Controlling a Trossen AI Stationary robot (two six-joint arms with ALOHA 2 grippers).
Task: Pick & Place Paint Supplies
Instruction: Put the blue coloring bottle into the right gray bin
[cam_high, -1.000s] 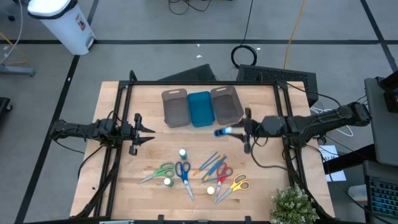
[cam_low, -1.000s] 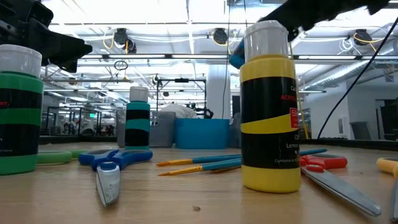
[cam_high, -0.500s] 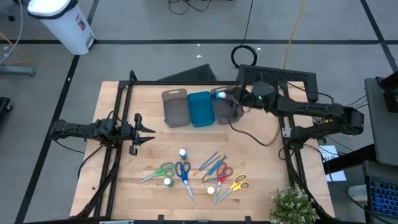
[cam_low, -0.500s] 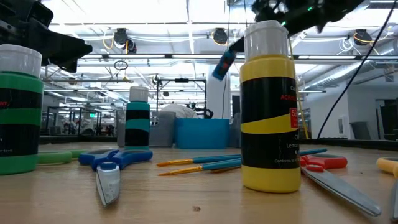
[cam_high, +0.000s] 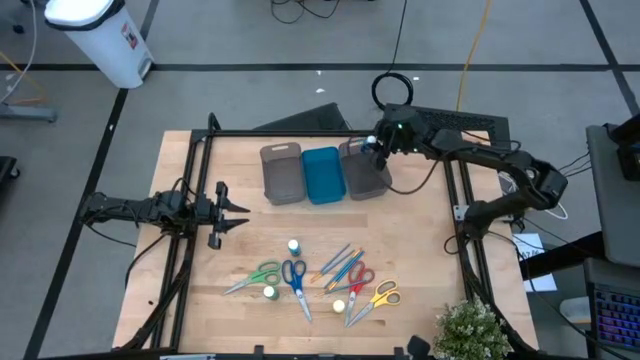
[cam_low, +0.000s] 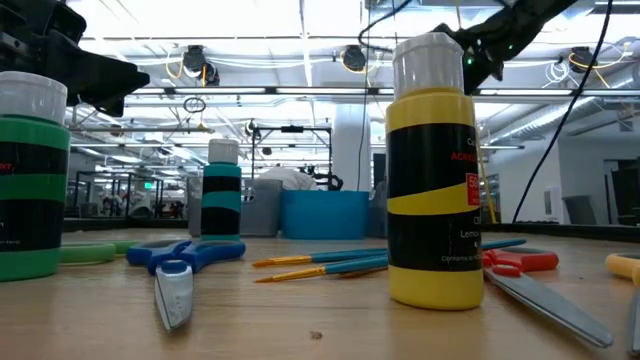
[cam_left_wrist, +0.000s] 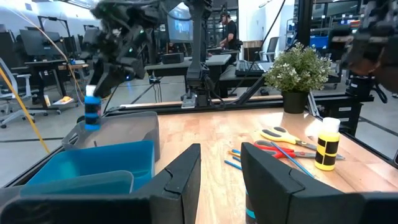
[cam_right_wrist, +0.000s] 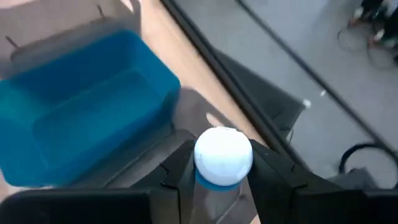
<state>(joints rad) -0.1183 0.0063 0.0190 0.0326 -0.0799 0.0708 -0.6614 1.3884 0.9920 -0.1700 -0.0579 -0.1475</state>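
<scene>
The right gripper (cam_high: 371, 146) hangs over the grey tray (cam_high: 365, 172) at the table's (cam_high: 420, 250) 1 o'clock, its fingers (cam_right_wrist: 180, 168) closed on a blue-banded paint bottle (cam_right_wrist: 222, 157) with a white cap, held upright above the tray beside the blue tray (cam_high: 322, 174). The left gripper (cam_high: 235, 208) waits at 9 o'clock, its fingers (cam_left_wrist: 180, 177) a little apart and empty. Toward 6 o'clock lie the other bottles (cam_high: 294, 246), brushes (cam_high: 338, 263) and scissors (cam_high: 293, 280).
</scene>
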